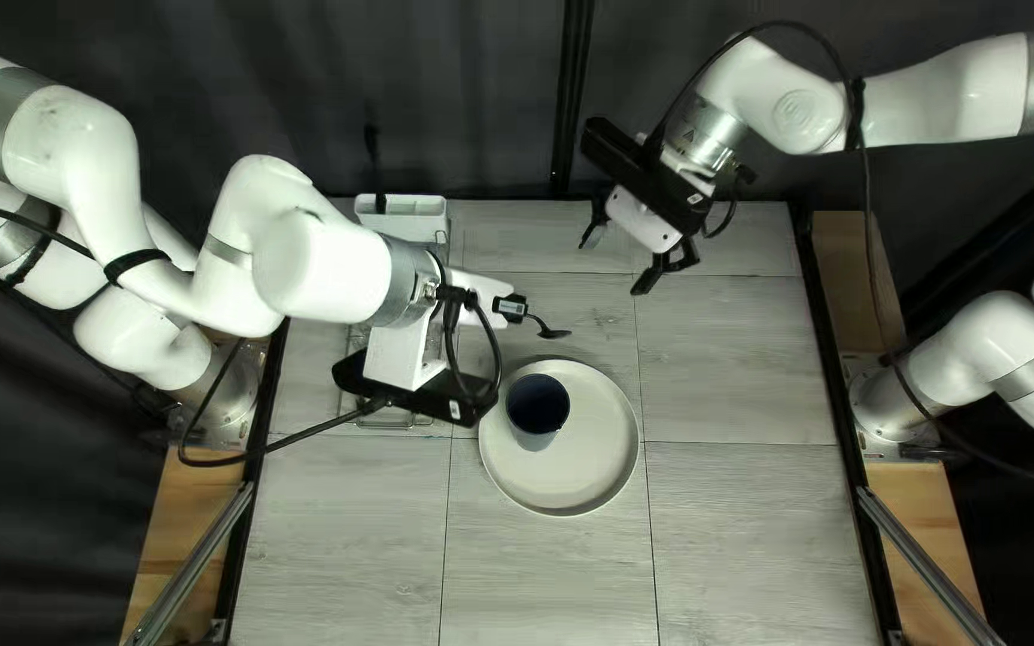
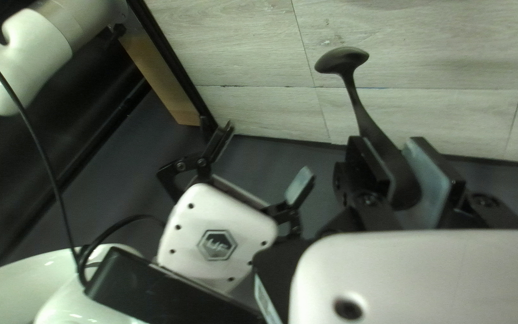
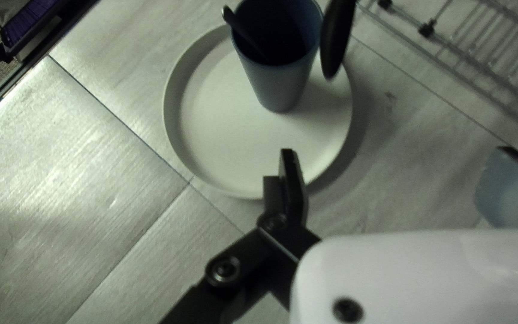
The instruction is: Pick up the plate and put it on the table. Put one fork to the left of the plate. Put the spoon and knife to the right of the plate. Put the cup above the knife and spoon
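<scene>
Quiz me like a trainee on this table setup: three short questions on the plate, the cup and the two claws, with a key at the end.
1. True or false: the cup stands on the plate.
2. Choose one. The left claw is shut on:
a) a fork
b) a spoon
c) a knife
3. Fill the gap with "together" or "apart": the right claw hangs with its fingers ____.

Key: 1 true; 2 b; 3 apart.

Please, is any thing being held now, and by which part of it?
The left pincer holds the black spoon near its handle's end; the right pincer holds nothing.
</scene>
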